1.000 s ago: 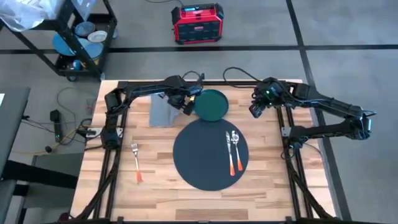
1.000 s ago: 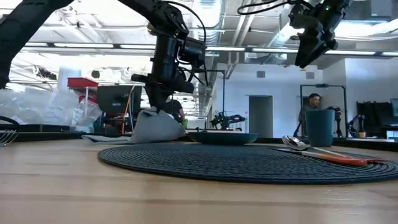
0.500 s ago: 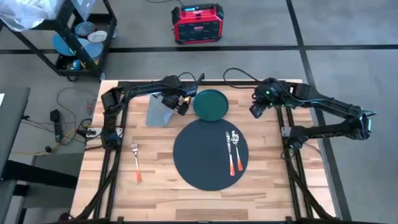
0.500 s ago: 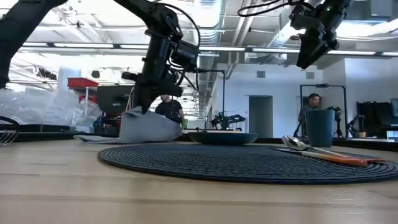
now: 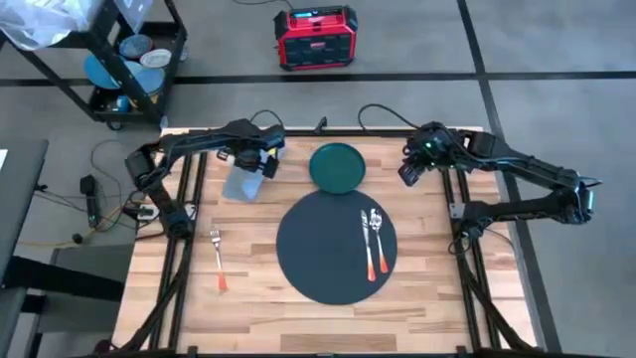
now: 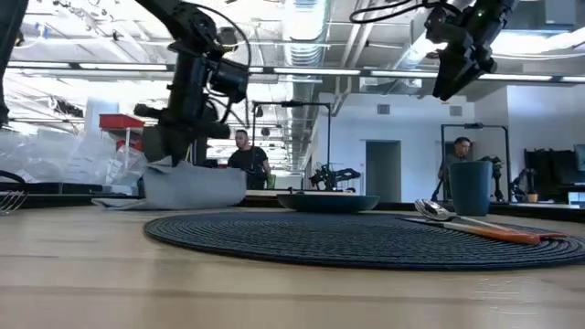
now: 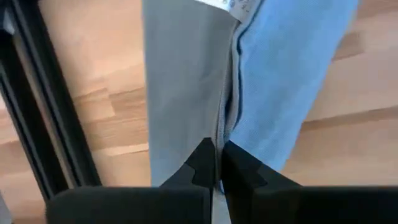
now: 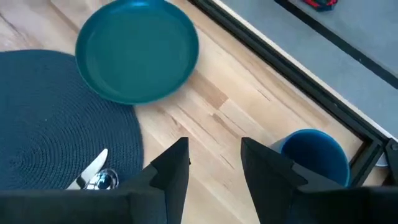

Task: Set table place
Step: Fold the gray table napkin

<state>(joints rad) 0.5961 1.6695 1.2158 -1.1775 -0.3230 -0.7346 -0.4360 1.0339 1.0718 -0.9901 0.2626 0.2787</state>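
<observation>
The round charcoal table place [image 5: 336,246] lies mid-table [image 5: 258,298], with a spoon and a knife [image 5: 373,239] on its right half. A dark green plate [image 5: 337,166] sits just beyond it. My left gripper [image 5: 260,164] is shut on a grey napkin [image 5: 243,183] left of the plate. My right gripper [image 5: 409,172] hangs open above the table's far right, between the plate [image 8: 137,59] and a blue cup [image 8: 314,155], touching nothing. My left gripper pinches a raised fold [image 7: 219,134] of the napkin between its two fingers, at the napkin's far right part. The fingers come from above, pointing down. The pinched part stands up as a low peak [image 6: 169,166]; the rest lies slack on the table.
A fork with an orange handle [image 5: 217,261] lies on the table left of the table place. A red box [image 5: 315,37] stands on the floor beyond the table, and a cart [image 5: 129,70] at far left. People [image 6: 462,151] stand in the room behind.
My left gripper has gone toward the table's left edge, staying shut on the napkin. The napkin has slid with it along the table, away from the green plate, its pinched part still raised.
</observation>
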